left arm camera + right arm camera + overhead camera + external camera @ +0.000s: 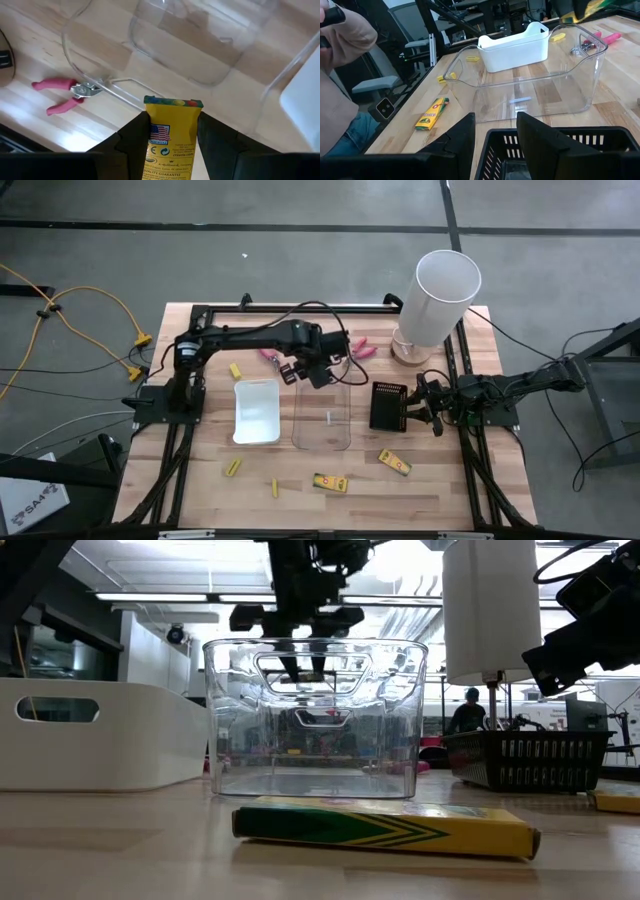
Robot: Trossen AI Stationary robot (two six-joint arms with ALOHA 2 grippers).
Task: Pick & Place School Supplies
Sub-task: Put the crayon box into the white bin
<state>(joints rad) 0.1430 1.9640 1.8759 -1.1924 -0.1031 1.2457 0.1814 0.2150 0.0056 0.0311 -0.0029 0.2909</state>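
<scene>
The left gripper [172, 137], matt black plastic, clamps a glossy yellow printed-card crayon box [172, 131]. Just beyond its fingertips stands a smooth, clear plastic bin [322, 416] that catches glints; beside that bin lie pliers [67, 93] with shiny metal jaws and 2 smooth pink handles. Under everything, the table [440, 485] is pale, smooth wood with visible grain. Below the right gripper [495, 132], also matt black, sits a slotted black plastic basket [555, 150].

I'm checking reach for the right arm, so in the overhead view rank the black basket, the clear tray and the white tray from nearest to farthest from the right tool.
From the right tool:
1. Black basket, right beside it, toward the table's middle.
2. Clear tray, mid-table, beyond the basket.
3. White tray, farthest, on the left arm's side.
</scene>
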